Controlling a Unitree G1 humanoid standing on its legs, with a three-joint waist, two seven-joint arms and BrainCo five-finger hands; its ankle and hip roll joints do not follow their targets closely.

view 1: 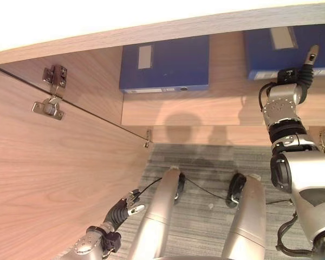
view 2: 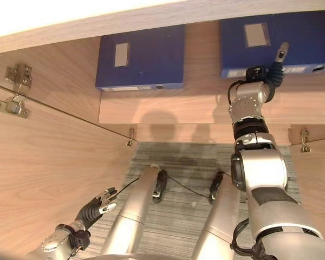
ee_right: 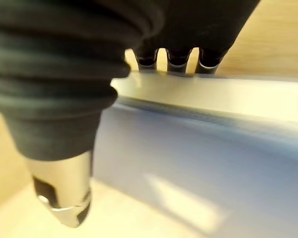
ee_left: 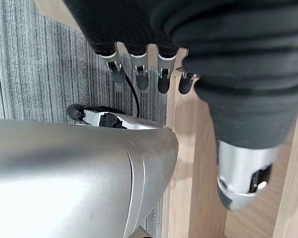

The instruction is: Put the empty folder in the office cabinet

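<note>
Right wrist view showed my right hand point(view 2: 260, 73) around the folder's edge, thumb above, fingers beneath, pushing it onto the shelf point(view 2: 168, 111); left hand point(view 2: 95, 208) hung relaxed below the shelf.

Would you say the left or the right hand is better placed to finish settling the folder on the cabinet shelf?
The right hand: it is raised to the shelf, fingers at the right-side blue folder. The left hand hangs low over the carpet beside the open door.

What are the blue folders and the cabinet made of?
The folders look like matte plastic-covered board: smooth, even blue with a paper label. The cabinet looks like wood-grain laminate, streaky and smooth; its hinges are shiny metal.
</note>
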